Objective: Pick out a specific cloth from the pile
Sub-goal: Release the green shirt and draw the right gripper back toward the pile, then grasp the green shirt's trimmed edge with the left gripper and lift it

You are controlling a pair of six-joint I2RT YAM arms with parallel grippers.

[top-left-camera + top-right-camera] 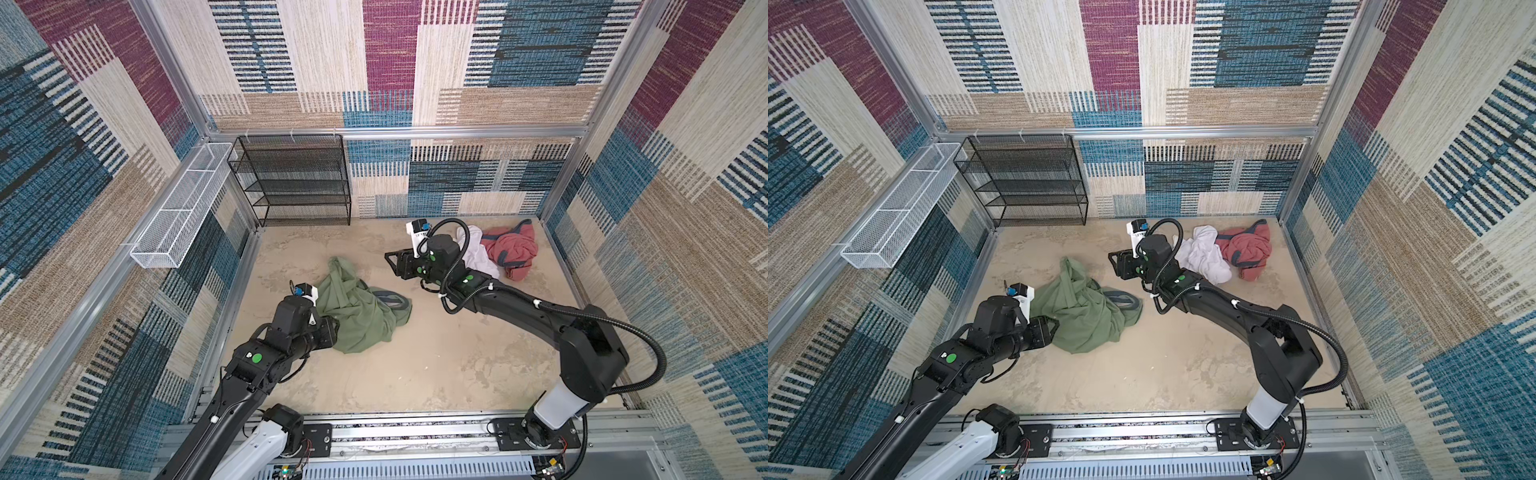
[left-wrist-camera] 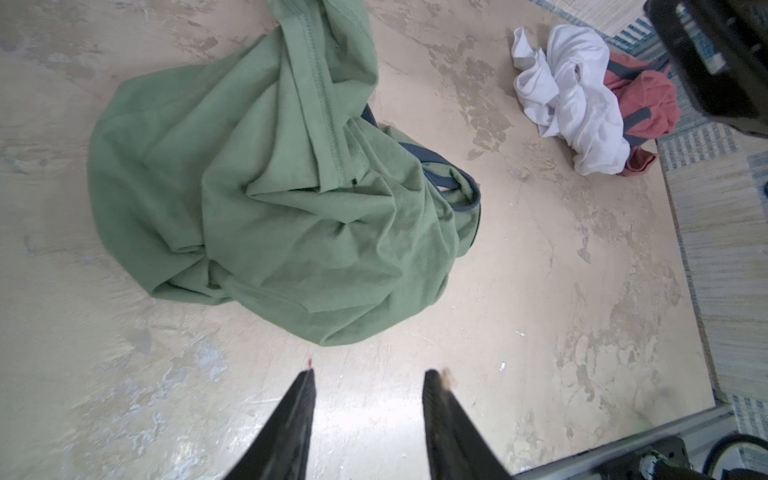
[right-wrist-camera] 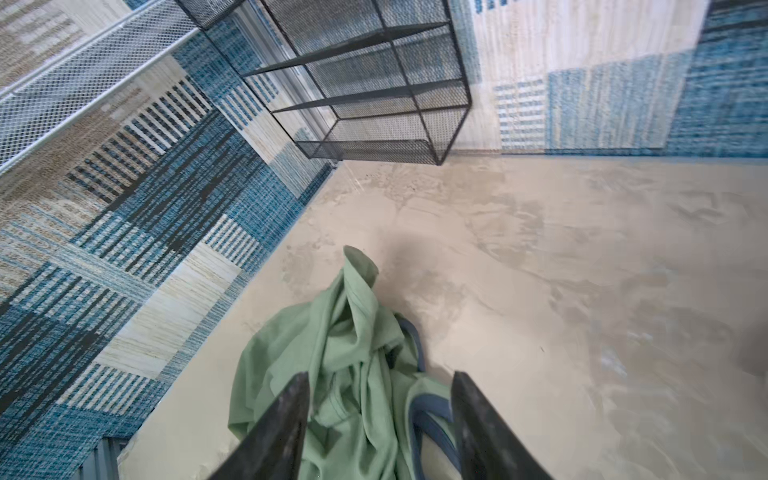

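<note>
The cloth [image 1: 357,309] [image 1: 1084,311], olive-green with grey-blue trim, lies crumpled by itself on the floor left of centre. The pile [image 1: 509,249] [image 1: 1233,251], now a white cloth [image 2: 573,95] against a brick-red garment [image 2: 656,104], sits apart at the back right. My left gripper [image 2: 371,374] [image 1: 334,328] is open and empty just short of the cloth's near-left edge [image 2: 332,332]. My right gripper [image 3: 381,376] [image 1: 391,262] is open and hangs above and to the right of the cloth [image 3: 345,365], with nothing held.
A black mesh shelf rack [image 1: 297,178] stands against the back wall at the left. A white wire basket [image 1: 183,212] hangs on the left wall. Patterned walls close in three sides. An aluminium rail [image 1: 415,432] carrying both arm bases runs along the front.
</note>
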